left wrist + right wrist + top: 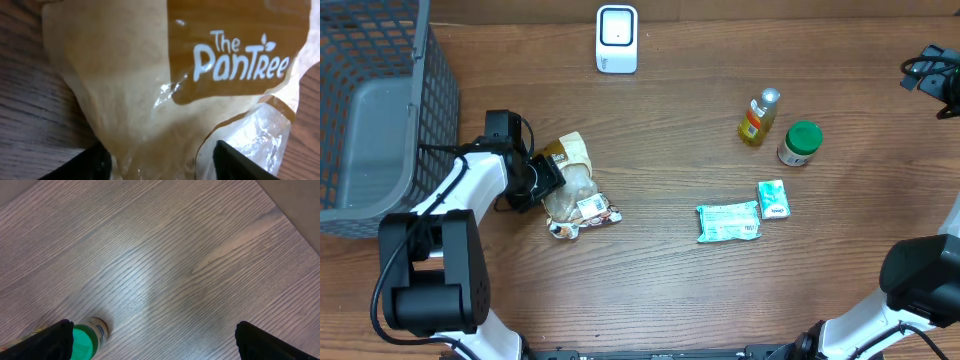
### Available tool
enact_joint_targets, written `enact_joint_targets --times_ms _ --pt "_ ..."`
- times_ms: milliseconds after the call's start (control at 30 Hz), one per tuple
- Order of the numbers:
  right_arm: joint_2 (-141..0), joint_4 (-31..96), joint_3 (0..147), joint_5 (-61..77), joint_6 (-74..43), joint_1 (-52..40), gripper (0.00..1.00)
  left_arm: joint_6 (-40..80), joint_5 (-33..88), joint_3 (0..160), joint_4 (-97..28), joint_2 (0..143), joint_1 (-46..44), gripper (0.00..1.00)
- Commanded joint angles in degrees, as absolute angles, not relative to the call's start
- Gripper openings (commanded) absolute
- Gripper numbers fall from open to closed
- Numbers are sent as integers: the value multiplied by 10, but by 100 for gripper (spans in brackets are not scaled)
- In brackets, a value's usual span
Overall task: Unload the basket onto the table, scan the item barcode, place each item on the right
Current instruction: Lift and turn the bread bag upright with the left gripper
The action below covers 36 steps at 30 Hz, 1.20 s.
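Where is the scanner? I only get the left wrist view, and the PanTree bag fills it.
Observer: The scanner stands at the far edge of the table, well apart from the bag.
Operator: Any label showing?
Observer: A white label faces up on the bag's end away from the left end effector; it is too small to read.
Operator: And the right arm?
Observer: The right end effector is open and empty, off to the right of a jar.

Snack bag [125, 85] cut off top and bottom; its white label [588, 206] illegibly small.
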<state>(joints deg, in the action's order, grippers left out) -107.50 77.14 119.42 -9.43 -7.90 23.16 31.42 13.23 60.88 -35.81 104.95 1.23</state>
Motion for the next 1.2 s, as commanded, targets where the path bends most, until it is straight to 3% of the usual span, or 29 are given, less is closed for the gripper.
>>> enact_joint_targets --times_ms 0,633,1033,1167 --pt "-1072 768 1199 -98 -81 232 100 312 121 589 -361 1104 13 56" --pt "-1072 768 1199 -98 -81 232 100 256 208 590 -392 1103 6 43" --pt "-1072 768 1199 -98 -81 232 100 257 172 590 -408 1103 -92 52" --pt "-1072 768 1199 -98 -81 232 100 260 159 590 -403 1103 -98 64"
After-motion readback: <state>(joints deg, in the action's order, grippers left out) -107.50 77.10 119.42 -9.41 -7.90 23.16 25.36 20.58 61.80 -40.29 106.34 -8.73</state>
